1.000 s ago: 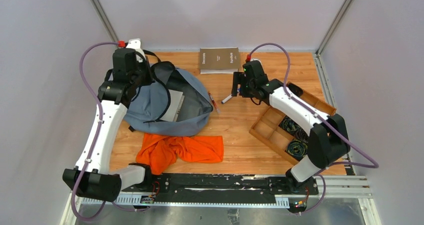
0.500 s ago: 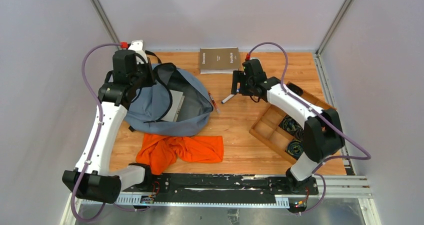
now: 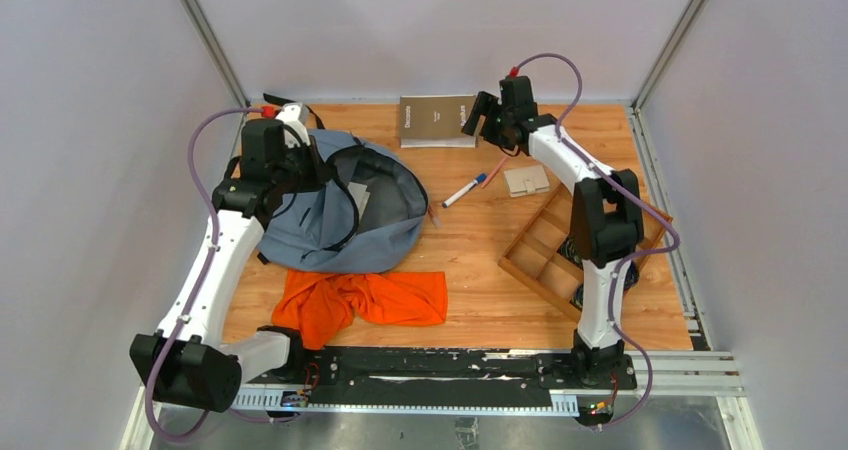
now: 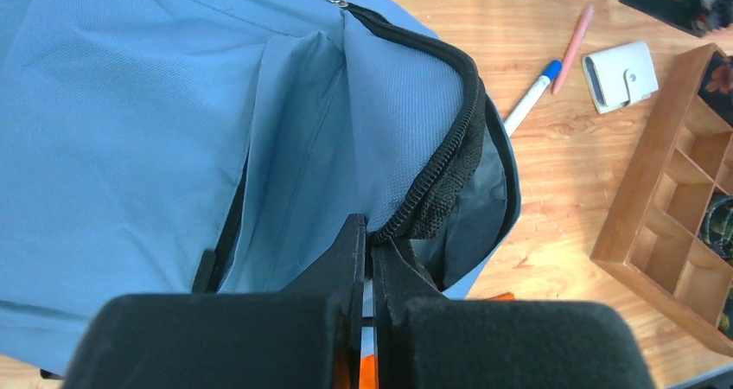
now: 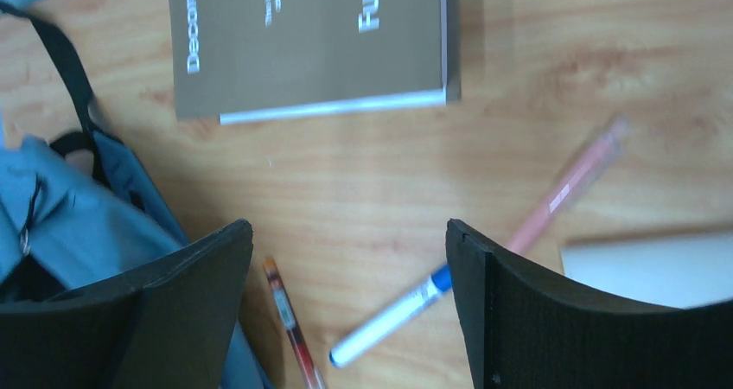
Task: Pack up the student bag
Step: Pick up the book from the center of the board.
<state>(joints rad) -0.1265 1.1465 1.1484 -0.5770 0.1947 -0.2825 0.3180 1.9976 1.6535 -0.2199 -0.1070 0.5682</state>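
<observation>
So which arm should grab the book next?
The right one, probably. The right gripper hangs open just by the book, with nothing in it. The left gripper is shut on the zipper edge of the student bag, holding its mouth open, so it looks busy.

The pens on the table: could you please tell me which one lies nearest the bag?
The red-orange pen, right beside the student bag; the blue-capped white marker and pink pen lie farther right.
</observation>
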